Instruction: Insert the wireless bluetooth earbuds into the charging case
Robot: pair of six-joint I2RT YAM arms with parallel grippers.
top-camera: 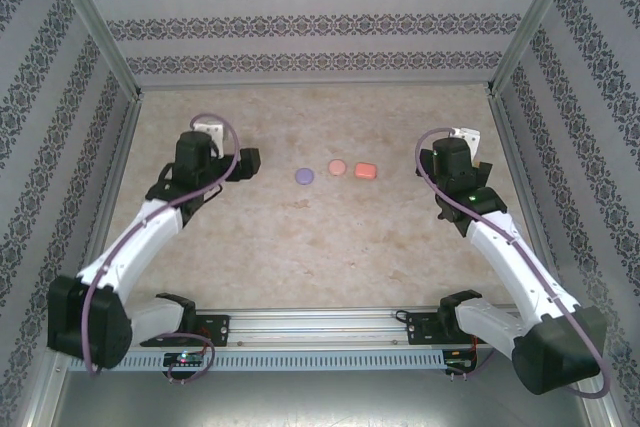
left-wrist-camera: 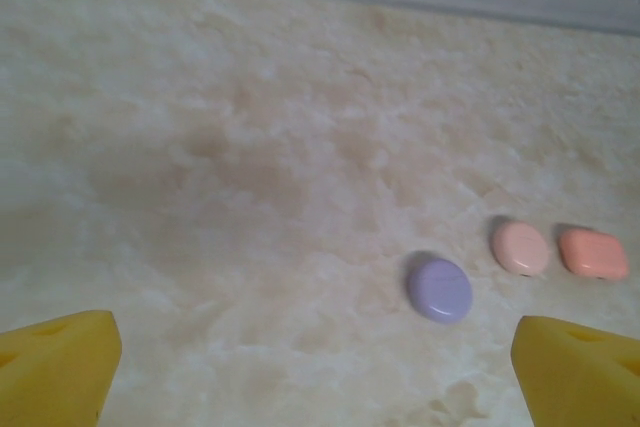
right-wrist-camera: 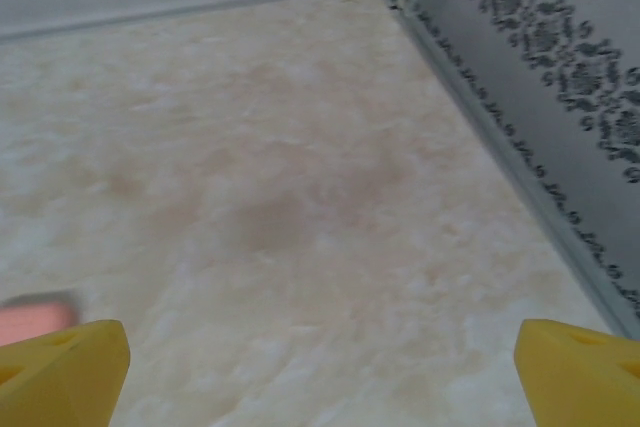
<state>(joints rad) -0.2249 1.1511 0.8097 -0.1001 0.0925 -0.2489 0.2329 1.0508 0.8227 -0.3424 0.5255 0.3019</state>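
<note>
I see my left pincer released over the marbled beige desk, facing a purple round case, pink round case and coral rectangular case; right pincer released too.

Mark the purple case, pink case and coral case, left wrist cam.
purple case (left-wrist-camera: 439, 289): left wrist view, middle of its top face.
pink case (left-wrist-camera: 520, 247): left wrist view, middle of its top face.
coral case (left-wrist-camera: 593, 253): left wrist view, middle of its top face.
</note>
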